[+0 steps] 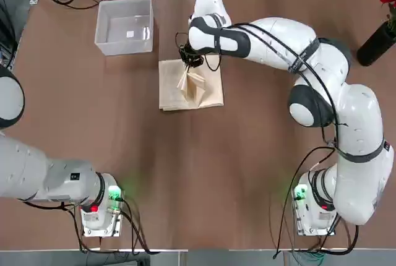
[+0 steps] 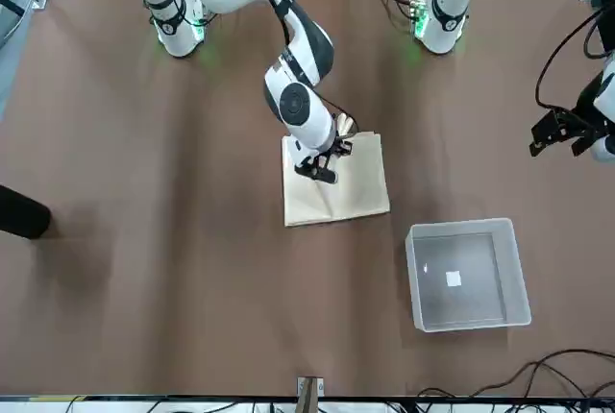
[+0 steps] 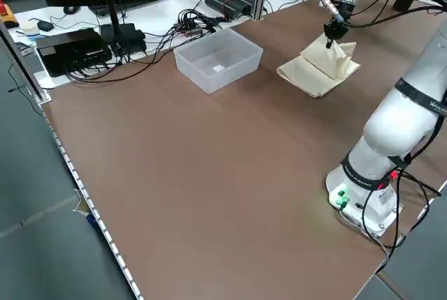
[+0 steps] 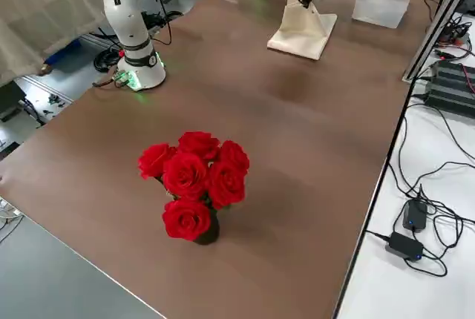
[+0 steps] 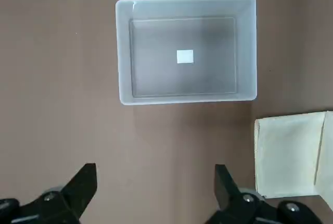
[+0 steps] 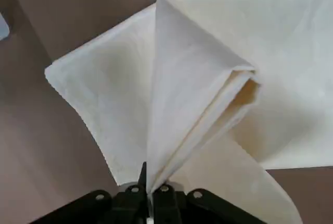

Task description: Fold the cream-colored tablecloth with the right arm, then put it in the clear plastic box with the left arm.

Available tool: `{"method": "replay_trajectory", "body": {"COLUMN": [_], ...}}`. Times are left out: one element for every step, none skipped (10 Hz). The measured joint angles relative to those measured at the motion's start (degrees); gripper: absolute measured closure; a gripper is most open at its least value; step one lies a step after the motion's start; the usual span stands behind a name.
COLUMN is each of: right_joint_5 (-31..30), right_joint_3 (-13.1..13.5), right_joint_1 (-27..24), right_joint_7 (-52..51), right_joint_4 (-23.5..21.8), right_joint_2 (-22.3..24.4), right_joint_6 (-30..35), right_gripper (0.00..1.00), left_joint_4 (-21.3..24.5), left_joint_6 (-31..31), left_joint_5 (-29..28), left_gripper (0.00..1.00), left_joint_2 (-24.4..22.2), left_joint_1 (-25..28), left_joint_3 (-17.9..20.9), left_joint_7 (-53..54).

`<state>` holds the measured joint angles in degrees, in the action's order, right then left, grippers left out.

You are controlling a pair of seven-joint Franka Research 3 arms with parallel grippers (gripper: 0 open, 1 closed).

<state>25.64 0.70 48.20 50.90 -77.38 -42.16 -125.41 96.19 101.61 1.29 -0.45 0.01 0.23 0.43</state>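
Folding was underway: the right gripper [image 6: 150, 186] pinched the tablecloth [image 1: 190, 86]; the box [image 1: 124, 26] sat empty, the left gripper [image 5: 156, 193] spread.

Between my shut right jaws, the tablecloth [image 6: 197, 94] is soft matt woven cloth; the box [image 5: 186, 49] is frosted, translucent plastic.

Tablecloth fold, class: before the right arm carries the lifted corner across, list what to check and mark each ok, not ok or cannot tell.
1. Right gripper shut on the cream tablecloth corner: ok.
2. Corner lifted, rest of cloth lying on the table: ok.
3. Clear plastic box empty and apart from the cloth: ok.
4. Left gripper open, above the table near the box: ok.
5. Fold finished: not ok.
6. Grip firm enough to hold: cannot tell.
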Motion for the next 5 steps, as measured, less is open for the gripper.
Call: {"method": "replay_trajectory", "body": {"right_joint_5": [0.0, 0.0, 0.0, 0.0, 0.0], "right_joint_3": [0.0, -0.1, -0.1, -0.3, -0.3], "right_joint_1": [0.1, 0.2, 0.3, 0.6, 1.1], "right_joint_7": [0.0, 0.0, 0.0, 0.0, 0.1], "right_joint_4": [0.2, 0.2, 0.2, 0.2, 0.2], "right_joint_2": [0.0, 0.0, -0.1, -0.3, -0.6], "right_joint_6": [0.0, -0.1, -1.1, -2.7, -4.1], "right_gripper": [0.96, 0.96, 0.96, 0.96, 0.96], "left_joint_4": [0.0, 0.0, 0.0, 0.0, 0.0], "left_joint_6": [0.0, 0.0, 0.0, 0.0, 0.0], "left_joint_5": [0.0, 0.0, 0.0, 0.0, 0.0], "left_gripper": [0.00, 0.00, 0.00, 0.00, 0.00], "left_joint_2": [0.0, 0.0, 0.0, 0.0, 0.0], "left_joint_1": [0.0, 0.0, 0.0, 0.0, -0.1], "left_joint_3": [0.0, 0.0, 0.0, 0.0, 0.0], "left_joint_7": [0.0, 0.0, 0.0, 0.0, 0.0]}}
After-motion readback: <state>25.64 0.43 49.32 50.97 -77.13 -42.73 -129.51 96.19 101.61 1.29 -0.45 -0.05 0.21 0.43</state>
